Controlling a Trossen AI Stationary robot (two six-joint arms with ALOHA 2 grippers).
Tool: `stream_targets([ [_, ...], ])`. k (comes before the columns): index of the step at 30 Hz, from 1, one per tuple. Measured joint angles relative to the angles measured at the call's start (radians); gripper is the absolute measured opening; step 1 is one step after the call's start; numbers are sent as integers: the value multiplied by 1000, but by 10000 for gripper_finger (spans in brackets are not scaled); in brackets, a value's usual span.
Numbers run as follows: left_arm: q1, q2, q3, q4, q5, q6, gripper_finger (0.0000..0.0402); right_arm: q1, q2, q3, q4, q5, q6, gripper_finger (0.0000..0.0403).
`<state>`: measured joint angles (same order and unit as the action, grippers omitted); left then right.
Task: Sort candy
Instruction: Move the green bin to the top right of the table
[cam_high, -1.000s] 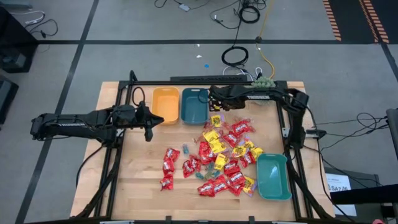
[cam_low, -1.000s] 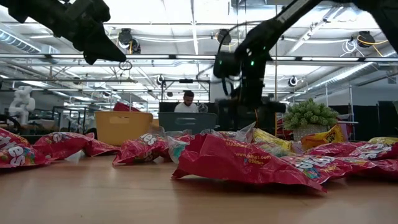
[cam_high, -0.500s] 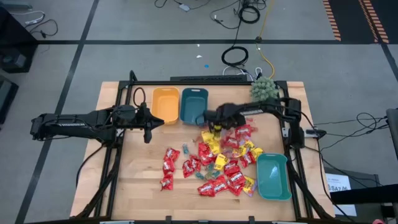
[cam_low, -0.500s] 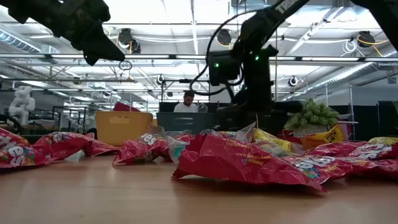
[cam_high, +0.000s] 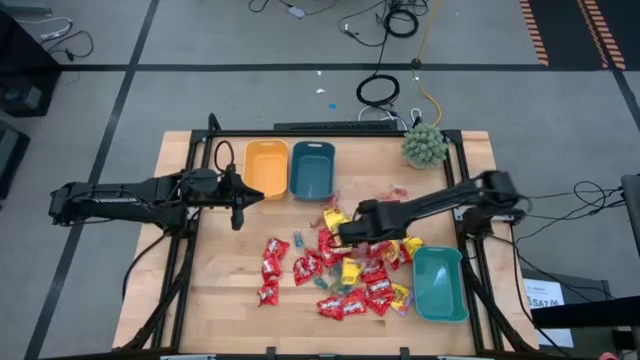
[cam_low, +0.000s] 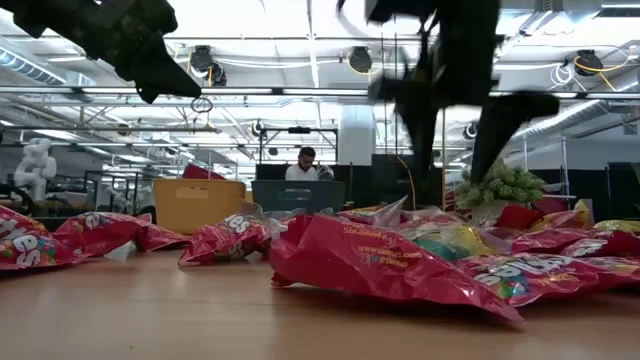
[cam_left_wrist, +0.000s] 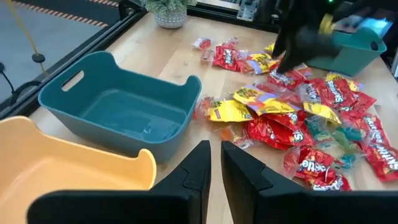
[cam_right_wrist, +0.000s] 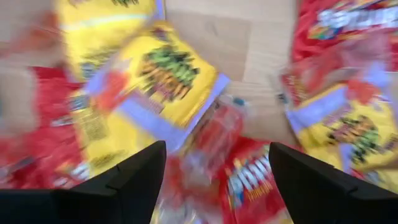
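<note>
High view: candy (cam_high: 352, 262) is heaped at lower centre of the tabletop (cam_high: 225, 290); an orange bin (cam_high: 265, 167) and a teal bin (cam_high: 312, 168) are set at upper centre, a second teal bin (cam_high: 440, 284) at lower right. The right gripper (cam_high: 350, 232) is placed over the heap; the left gripper (cam_high: 238, 210) is held at left of centre. Low view: red packets (cam_low: 385, 260) are spread across the foreground. Left wrist view: the fingers (cam_left_wrist: 198, 163) are seen nearly closed, nothing held. Right wrist view: the fingers (cam_right_wrist: 140, 168) are spread wide above yellow packets (cam_right_wrist: 163, 74), empty.
</note>
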<state>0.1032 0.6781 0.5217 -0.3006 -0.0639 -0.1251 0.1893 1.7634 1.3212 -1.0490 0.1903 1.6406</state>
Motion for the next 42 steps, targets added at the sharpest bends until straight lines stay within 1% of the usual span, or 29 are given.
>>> stream_targets([
  [5, 0, 0, 0, 8, 0, 9, 48, 14, -159, 1, -123, 10, 3, 279],
  [8, 0, 0, 0, 8, -1, 8, 48, 22, -239, 2, -213, -4, -66, 279],
  [11, 0, 0, 0, 8, -1, 8, 48, 22, -295, 2, -307, -42, -238, 279],
  [14, 0, 0, 0, 8, -1, 8, 48, 21, -327, 2, -407, -46, -477, 279],
  [16, 0, 0, 0, 8, -1, 2, 48, 17, -341, 2, -463, -79, -622, 279],
  [19, 0, 0, 0, 7, -1, 1, 48, -2, -347, 2, -519, -148, -736, 279],
  [22, 0, 0, 0, 7, 1, 0, 48, -9, -351, -12, -515, -175, -853, 279],
  [24, 0, 0, 0, 7, 3, -4, 48, -8, -354, -44, -505, -196, -924, 279],
  [26, 0, 0, 0, 7, 4, -30, 48, -8, -366, -102, -488, -229, -981, 279],
  [28, 0, 0, 0, 7, 4, -51, 48, -2, -402, -186, -434, -284, -1024, 276],
  [31, 0, 0, 1, 7, 6, -53, 48, 18, -482, -317, -320, -315, -1039, 266],
  [35, 0, 0, 1, 7, 7, -54, 48, 41, -582, -456, -221, -301, -1020, 250],
  [39, 0, 0, 1, 7, 7, -54, 48, 61, -639, -550, -193, -305, -1054, 241],
  [42, 0, 0, 1, 7, 7, -54, 48, 70, -659, -594, -177, -322, -1102, 238],
])
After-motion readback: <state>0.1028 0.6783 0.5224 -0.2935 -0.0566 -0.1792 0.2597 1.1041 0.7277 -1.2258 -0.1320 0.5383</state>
